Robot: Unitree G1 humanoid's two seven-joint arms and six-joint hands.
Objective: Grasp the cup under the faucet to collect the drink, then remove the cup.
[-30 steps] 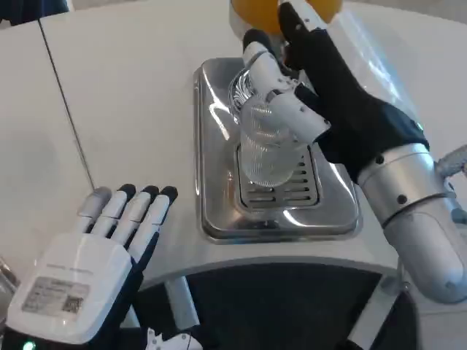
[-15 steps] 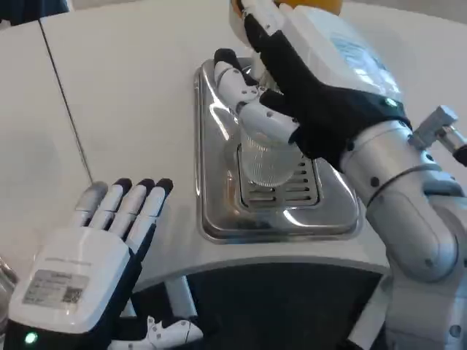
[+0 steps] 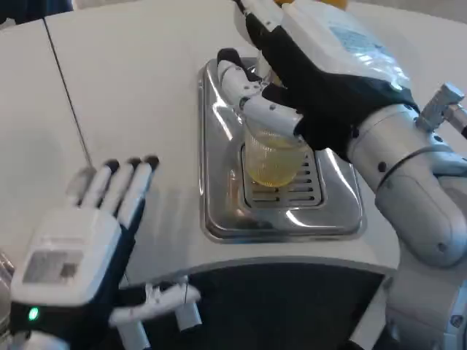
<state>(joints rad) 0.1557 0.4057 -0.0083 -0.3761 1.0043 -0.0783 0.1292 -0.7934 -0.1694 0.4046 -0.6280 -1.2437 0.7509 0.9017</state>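
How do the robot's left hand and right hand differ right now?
The right hand is at the dispenser, above the clear cup on the steel drip tray; the left hand holds nothing. The right hand's fingers are spread above the cup, while the left hand's fingers lie straight, pointing forward. The right hand is over the tray; the left hand is off to the tray's side, over the white table. Both have white backs and white-and-black fingers.

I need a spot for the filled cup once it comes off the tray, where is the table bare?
Bare white table lies left of the metal tray, beyond the left hand, crossed only by a thin dark line. The tray is crowded: the right hand is above the cup of yellow drink on the grate.
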